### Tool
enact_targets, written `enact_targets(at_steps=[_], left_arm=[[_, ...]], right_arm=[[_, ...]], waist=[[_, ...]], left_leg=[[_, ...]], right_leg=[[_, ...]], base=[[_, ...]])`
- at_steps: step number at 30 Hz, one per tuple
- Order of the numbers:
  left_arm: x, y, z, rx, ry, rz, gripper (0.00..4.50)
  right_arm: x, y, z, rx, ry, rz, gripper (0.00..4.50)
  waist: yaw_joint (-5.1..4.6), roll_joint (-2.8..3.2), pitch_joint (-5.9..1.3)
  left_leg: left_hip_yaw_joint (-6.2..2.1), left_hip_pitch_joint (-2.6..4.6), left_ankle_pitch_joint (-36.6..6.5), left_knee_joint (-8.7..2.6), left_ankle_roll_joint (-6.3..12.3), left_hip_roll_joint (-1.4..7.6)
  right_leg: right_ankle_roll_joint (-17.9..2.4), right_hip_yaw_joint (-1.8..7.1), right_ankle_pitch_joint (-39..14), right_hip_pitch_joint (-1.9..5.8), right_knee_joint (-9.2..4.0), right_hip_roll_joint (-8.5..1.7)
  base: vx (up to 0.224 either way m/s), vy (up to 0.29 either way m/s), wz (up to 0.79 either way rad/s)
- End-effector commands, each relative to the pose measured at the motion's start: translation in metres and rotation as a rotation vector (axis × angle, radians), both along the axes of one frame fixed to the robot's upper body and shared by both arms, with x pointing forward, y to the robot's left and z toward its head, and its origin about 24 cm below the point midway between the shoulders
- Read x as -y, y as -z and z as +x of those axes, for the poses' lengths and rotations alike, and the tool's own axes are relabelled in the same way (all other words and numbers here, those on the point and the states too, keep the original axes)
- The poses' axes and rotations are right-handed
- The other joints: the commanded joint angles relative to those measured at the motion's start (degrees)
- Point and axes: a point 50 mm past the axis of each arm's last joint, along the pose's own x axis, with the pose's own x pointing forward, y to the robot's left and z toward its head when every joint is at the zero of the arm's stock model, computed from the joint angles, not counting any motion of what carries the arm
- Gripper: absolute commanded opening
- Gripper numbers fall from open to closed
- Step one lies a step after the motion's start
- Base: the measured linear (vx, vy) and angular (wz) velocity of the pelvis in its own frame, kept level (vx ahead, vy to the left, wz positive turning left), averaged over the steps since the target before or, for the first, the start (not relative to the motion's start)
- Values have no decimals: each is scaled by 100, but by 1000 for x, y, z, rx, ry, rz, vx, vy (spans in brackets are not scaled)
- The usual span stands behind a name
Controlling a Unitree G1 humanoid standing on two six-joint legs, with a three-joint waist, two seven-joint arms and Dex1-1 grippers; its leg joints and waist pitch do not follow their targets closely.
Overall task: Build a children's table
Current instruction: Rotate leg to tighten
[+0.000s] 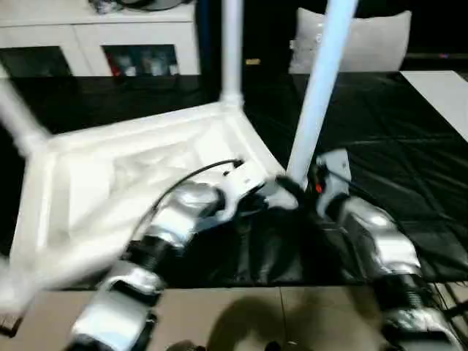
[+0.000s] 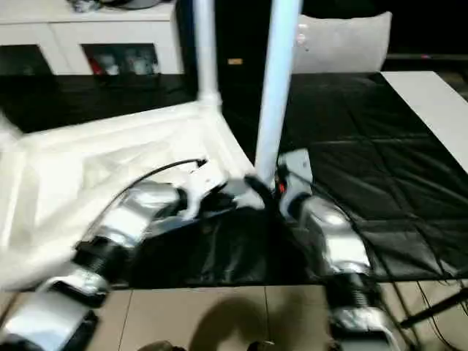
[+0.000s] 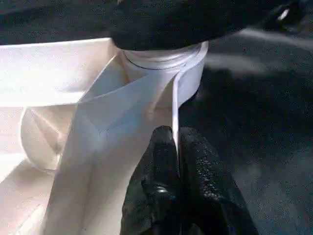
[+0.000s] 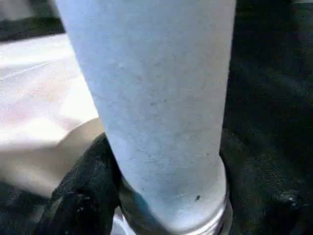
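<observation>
Black floor sheeting carries the inverted children's table (image 1: pixel 131 168); left gripper (image 3: pixel 176 161) pinches its rim, right gripper (image 1: pixel 303 191) grasps a leg (image 1: pixel 316 95); tilt risks socket misalignment

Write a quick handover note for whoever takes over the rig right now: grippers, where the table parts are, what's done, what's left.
Left gripper: shut on the table top's edge wall beside the near corner socket.
Right gripper: around the base of the near leg at that socket.
Table top lies underside up on the black mat. Far leg stands in its socket; another leg at the left corner.
Left: whether the near leg is fully seated can't be told; check the remaining corners.
</observation>
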Motion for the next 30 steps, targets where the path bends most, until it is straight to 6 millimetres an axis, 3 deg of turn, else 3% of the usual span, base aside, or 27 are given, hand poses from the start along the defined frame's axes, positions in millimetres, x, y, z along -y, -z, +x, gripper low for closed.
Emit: enact_targets(at_steps=[1, 2, 4, 6, 14, 18, 20, 25, 30], left_arm=[[24, -17, 1, 58, 2, -46, 0], [25, -18, 2, 79, -18, -30, 0], [25, -19, 3, 96, -31, -17, 0], [23, -19, 3, 111, -21, -1, 0], [5, -13, 0, 129, 69, 32, 0], [-14, -5, 0, 114, 134, 74, 0], [-24, -3, 0, 104, 170, 95, 0], [-39, -2, -4, 93, 332, 141, 0], [-49, -2, -8, 83, 489, 189, 0]], right_arm=[[-32, 6, -1, -50, -54, 48, 263], [-32, 6, 0, -37, -39, 31, 263], [-32, 5, 1, -22, -34, 27, 319], [-29, 3, 0, 3, -36, 35, 339], [-3, -5, -10, 96, -104, 32, 414], [16, -10, -21, 158, -236, -4, 436], [23, -11, -27, 162, -331, -40, 444], [33, -15, -37, 135, -526, -106, 444], [37, -18, -41, 119, -667, -177, 444]], waist=[[30, -78, -422], [26, -70, -422], [19, -67, -427], [26, -67, -421], [47, -85, -414], [87, -57, -417], [100, -77, -412], [109, -76, -406], [210, -66, -435]], left_leg=[[-207, 1, -291, -377, 557, 418], [-209, -3, -290, -380, 616, 422], [-213, 5, -285, -378, 674, 435], [-214, 3, -297, -384, 741, 449], [-210, 3, -415, -387, 761, 441], [-215, 12, -445, -385, 793, 453], [-210, 7, -511, -383, 813, 443], [-203, 17, -567, -384, 782, 433], [-196, 39, -494, -377, 785, 477]], right_leg=[[-575, 446, -1578, 395, -481, -704], [-570, 443, -1537, 393, -475, -694], [-574, 442, -1444, 385, -465, -681], [-610, 450, -1363, 387, -450, -690], [-505, 450, -1554, 398, -477, -694], [-486, 444, -1561, 383, -470, -688], [-435, 445, -1586, 396, -479, -684], [-400, 437, -1776, 385, -502, -674], [-410, 442, -1690, 363, -467, -677]], base=[[0, 0, 0], [0, 0, 0], [0, 0, 0], [0, 0, 0], [0, 0, 0], [0, 0, 0], [0, 0, 0], [0, 0, 0], [0, 0, 0]])
